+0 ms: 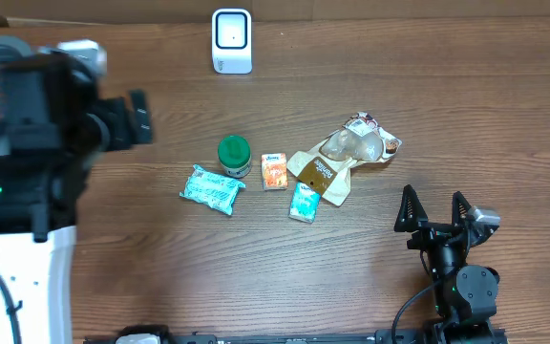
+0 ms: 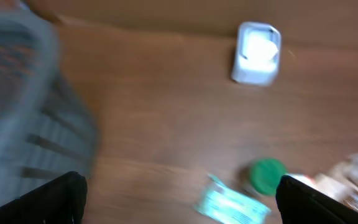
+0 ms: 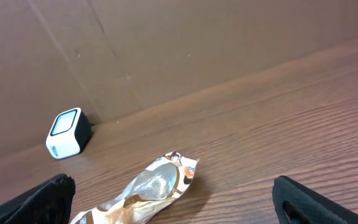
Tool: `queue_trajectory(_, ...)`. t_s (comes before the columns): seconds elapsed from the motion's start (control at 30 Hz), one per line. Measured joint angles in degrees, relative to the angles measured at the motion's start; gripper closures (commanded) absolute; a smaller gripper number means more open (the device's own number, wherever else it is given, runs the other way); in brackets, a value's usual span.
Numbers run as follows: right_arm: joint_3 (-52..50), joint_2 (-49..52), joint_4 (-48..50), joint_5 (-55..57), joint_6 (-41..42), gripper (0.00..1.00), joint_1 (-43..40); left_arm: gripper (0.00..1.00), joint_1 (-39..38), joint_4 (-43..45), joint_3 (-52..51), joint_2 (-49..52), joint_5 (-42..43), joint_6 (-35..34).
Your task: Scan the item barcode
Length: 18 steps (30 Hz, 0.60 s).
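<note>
A white barcode scanner (image 1: 231, 40) stands at the table's back edge, also seen as scanner (image 2: 257, 53) and scanner (image 3: 67, 132). Several items lie mid-table: a teal packet (image 1: 212, 188), a green-lidded jar (image 1: 234, 156), a small orange box (image 1: 274, 171), a small teal box (image 1: 304, 202) and a brown-and-clear bag (image 1: 345, 153). My left gripper (image 2: 182, 208) is open and empty, high above the table's left side; its view is blurred, with the teal packet (image 2: 232, 205) and jar (image 2: 266, 176) below. My right gripper (image 1: 434, 208) stands open and empty at the front right, in front of the bag (image 3: 154, 183).
A grey mesh basket (image 2: 23, 81) sits at the far left, under my raised left arm (image 1: 55, 124), which hides that part of the overhead view. A cardboard wall (image 3: 166, 43) runs behind the scanner.
</note>
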Motion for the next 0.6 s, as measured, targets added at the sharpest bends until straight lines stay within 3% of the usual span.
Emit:
queue_trajectory(0.33, 0.0, 0.0, 0.0, 0.0, 0.0, 0.0, 0.0, 0.0, 14.7, 2.4, 0.6, 0.1, -0.4, 6.1)
queue_trajectory(0.6, 0.0, 0.0, 0.0, 0.0, 0.0, 0.0, 0.0, 0.0, 16.5, 2.4, 0.6, 2.8, -0.7, 6.6)
